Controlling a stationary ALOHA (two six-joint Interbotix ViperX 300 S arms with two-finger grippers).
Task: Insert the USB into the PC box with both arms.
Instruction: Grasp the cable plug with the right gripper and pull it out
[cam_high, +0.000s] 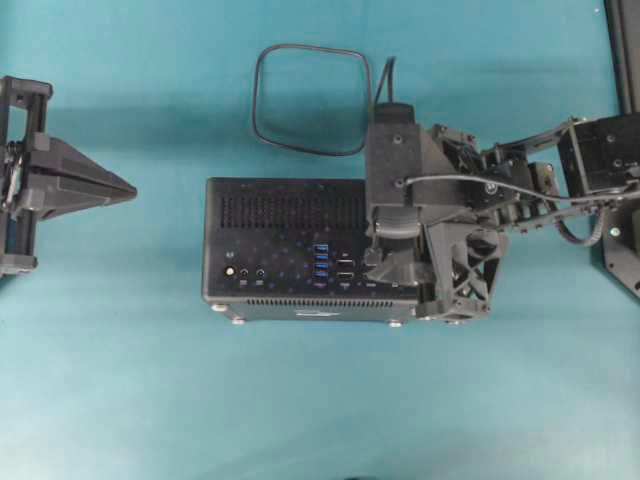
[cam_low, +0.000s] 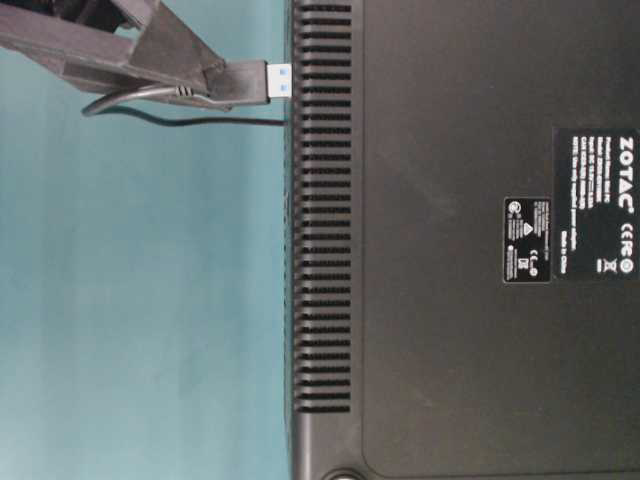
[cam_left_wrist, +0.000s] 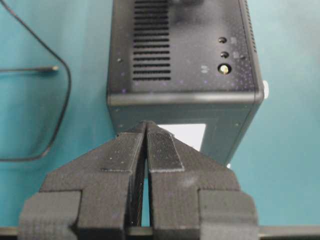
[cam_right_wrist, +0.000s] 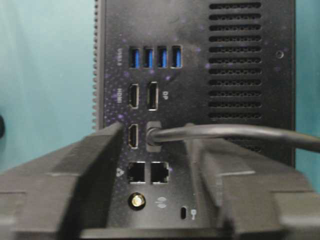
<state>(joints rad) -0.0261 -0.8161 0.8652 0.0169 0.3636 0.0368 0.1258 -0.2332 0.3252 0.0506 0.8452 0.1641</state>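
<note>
Right gripper is clamped on the USB plug, blue tip poking out, right at the vented edge of the PC box. Whether it touches, I can't tell. From overhead the arm covers the plug completely; only the cable loop shows on the table behind the box. The wrist view has the cable crossing in front of the ports, with the blue sockets further along, uncovered. Left gripper has its fingers pressed together on nothing, near the box's end, not touching.
</note>
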